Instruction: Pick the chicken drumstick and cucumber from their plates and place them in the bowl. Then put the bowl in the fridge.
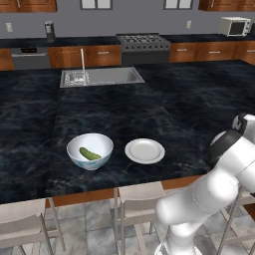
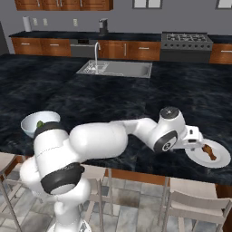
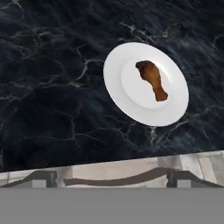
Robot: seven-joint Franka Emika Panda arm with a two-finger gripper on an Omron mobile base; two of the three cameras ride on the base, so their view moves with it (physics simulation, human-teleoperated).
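Drumstick: reddish-brown chicken drumstick [image 3: 152, 79] lying on a white plate [image 3: 131, 107], thick end toward the far side in the hand view; well apart from the fingers, untouched.
Gripper: gripper [image 2: 199, 141] reaching right over the near counter edge, just left of the drumstick's plate in the right base view; jaws spread wide, nothing between them.
Cucumber: dark green cucumber [image 1: 89, 154] resting inside the bowl [image 1: 79, 160], left of the arm.
Second plate: bare white plate [image 1: 145, 151] just right of the bowl, not touching it.
Surface: black marbled island counter [image 1: 164, 104], wooden trim along its near edge; pale chairs [image 1: 134, 201] tucked under that edge over a grey tiled floor.
Room: steel sink [image 1: 102, 77] with tall faucet set in the far part of the island; back wall with wooden cabinets, gas stove [image 1: 143, 43], microwave [image 1: 234, 26] at far right.
Left base view: bowl's inside with the whole cucumber, and the bare plate beside it.
Right base view: drumstick plate at right, bowl at far left partly behind the arm, a sliver of green at its rim.
Hand view: drumstick and its plate from above, chair backs at the near edge.
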